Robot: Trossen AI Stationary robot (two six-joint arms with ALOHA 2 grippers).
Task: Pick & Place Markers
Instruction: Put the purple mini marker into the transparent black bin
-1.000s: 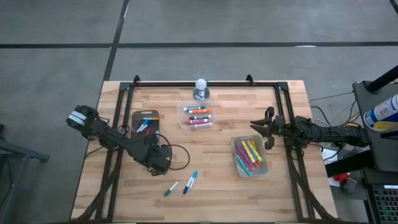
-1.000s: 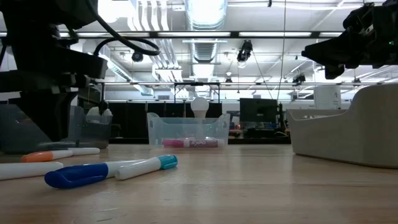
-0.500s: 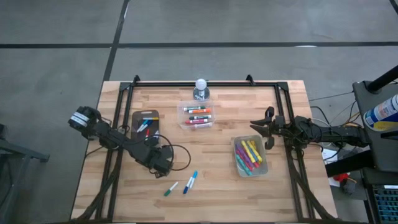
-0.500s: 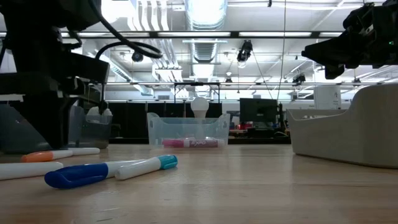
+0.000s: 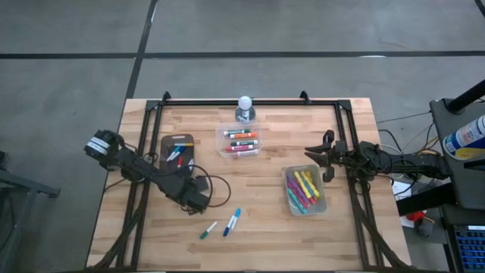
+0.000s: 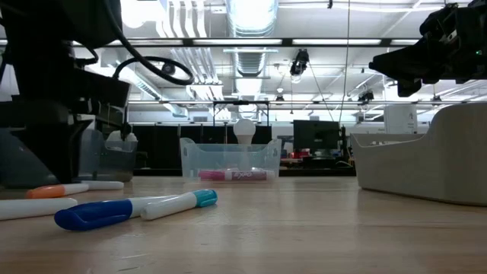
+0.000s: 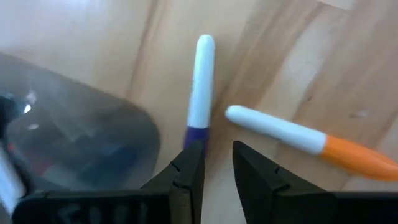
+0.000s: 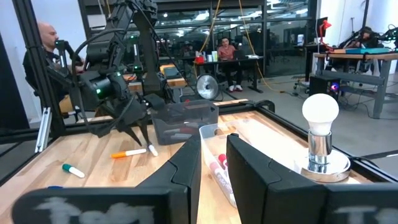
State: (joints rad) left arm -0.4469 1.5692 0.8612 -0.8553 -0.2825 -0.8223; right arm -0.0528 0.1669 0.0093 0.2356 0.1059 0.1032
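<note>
Left wrist view puts a purple-capped marker (image 7: 200, 87) at centre frame, an orange-capped marker (image 7: 298, 137) just right of it. The left gripper (image 7: 214, 163) hovers low, fingers narrowly parted, holding nothing. Closing off-line could nudge the pen into its neighbour. Right gripper (image 5: 324, 158), mid-right overhead, waits; its fingers look slightly apart.

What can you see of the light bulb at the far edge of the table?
The light bulb is round and white, with a shiny metal neck, and stands upright, unlit, on a round silvery base. It sits by the table's far edge, just behind the clear tub holding markers. Nothing touches it except its base; neither claw is near it.
</note>
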